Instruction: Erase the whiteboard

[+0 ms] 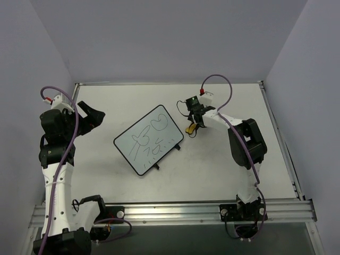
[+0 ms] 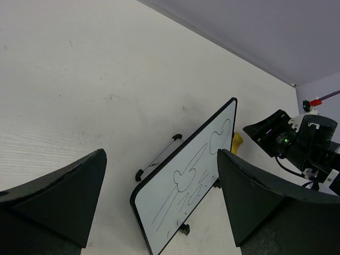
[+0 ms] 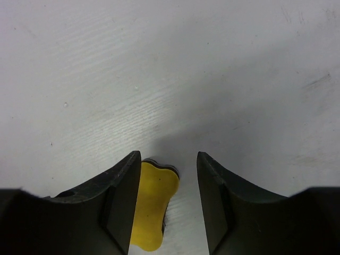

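Note:
The whiteboard (image 1: pixel 148 139), white with a black frame, two black feet and dark marker scribbles, lies tilted mid-table; it also shows in the left wrist view (image 2: pixel 186 180). A small yellow eraser (image 1: pixel 192 128) lies on the table just right of the board. In the right wrist view the eraser (image 3: pixel 154 204) sits between the fingers, against the left one, with a gap to the right one. My right gripper (image 3: pixel 169 199) is open, down around it. My left gripper (image 1: pixel 91 118) is open and empty, left of the board.
The white tabletop (image 1: pixel 212 164) has a raised rim, with grey walls at the back and both sides. A metal rail (image 1: pixel 175 212) runs along the near edge by the arm bases. The right arm (image 1: pixel 241 141) stretches across the right half.

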`<state>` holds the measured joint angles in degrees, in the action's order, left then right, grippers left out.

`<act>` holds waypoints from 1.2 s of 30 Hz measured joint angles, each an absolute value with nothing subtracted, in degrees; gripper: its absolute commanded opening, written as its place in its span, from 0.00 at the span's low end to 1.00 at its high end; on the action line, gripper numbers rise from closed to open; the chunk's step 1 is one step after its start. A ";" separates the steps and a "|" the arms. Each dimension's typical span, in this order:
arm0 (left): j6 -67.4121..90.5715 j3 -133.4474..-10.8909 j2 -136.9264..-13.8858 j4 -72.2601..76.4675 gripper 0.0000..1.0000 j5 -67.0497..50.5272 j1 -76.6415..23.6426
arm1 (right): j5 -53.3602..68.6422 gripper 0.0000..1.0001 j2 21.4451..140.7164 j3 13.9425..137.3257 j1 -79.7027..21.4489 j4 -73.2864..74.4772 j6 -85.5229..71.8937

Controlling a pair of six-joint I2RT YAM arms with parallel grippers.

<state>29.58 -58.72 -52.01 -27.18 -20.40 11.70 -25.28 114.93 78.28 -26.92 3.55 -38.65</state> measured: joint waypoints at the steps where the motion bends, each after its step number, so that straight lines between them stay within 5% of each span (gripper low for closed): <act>1: 29.58 -58.72 -52.01 -27.18 0.94 -20.40 11.70 | -25.39 0.40 114.85 78.28 -27.16 4.16 -39.03; 9: 29.61 -58.72 -52.03 -27.18 0.94 -20.43 11.70 | -28.12 0.40 112.71 77.28 -30.94 7.18 -45.30; 16: 29.61 -58.52 -52.03 -27.18 0.94 -20.43 11.70 | -29.52 0.51 112.12 77.25 -33.01 8.62 -49.50; 36: 29.63 -58.50 -52.03 -27.14 0.94 -20.43 11.70 | -30.06 0.45 114.98 75.66 -33.08 9.06 -55.11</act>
<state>29.63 -58.50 -52.03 -27.14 -20.43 11.70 -30.06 114.98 75.66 -33.08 9.06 -55.11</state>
